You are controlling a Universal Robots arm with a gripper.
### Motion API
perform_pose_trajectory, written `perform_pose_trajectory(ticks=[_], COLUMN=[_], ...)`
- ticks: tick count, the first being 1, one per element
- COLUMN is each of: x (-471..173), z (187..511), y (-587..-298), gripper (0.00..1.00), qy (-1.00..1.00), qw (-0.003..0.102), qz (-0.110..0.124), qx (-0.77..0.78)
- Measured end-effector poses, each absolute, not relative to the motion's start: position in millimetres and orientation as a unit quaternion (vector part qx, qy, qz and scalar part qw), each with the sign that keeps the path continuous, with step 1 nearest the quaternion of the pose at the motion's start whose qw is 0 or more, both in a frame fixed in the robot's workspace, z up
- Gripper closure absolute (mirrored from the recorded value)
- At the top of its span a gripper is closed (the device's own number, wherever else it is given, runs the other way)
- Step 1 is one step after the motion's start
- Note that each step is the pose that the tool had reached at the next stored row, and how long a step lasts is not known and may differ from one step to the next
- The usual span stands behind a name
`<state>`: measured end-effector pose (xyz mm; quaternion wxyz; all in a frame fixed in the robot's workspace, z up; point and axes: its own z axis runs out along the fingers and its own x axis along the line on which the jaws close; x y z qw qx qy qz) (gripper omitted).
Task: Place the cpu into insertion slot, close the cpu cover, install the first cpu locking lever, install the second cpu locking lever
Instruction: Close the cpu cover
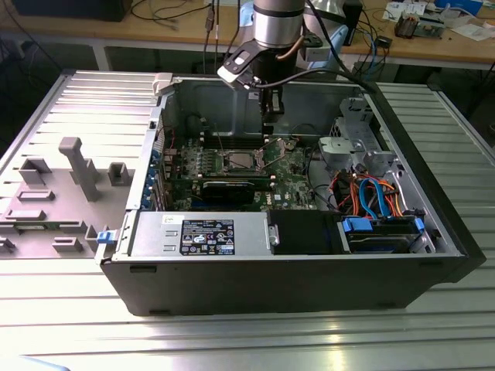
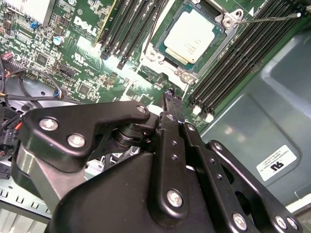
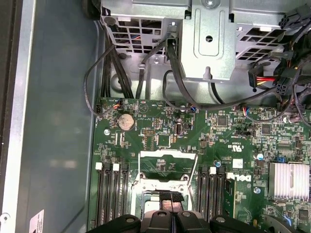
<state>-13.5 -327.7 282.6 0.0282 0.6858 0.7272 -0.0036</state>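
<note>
Jaws pressed together with nothing between them, as far as we can judge, our gripper [image 2: 170, 95] hangs just beside the insertion slot [image 2: 163, 62]. Toward the exterior view's left, the cpu [image 1: 236, 160] lies flat in that slot, silvery-tan face up and square to the rim. Toward the exterior view's right, the cpu cover [image 3: 167, 156] stands raised. We take closing it as the step in hand, which calls for a gentle push on its upper edge. One locking lever [image 2: 267, 18] juts free.
</note>
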Motion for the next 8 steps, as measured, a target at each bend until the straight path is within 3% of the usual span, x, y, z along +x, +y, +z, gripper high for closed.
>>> perform_pose_trajectory(ticks=[8], x=[-9.8], z=[282.6], y=[-327.7], gripper=[0.89], qy=[0.727], qw=[0.028], qz=[-0.004], qx=[0.686])
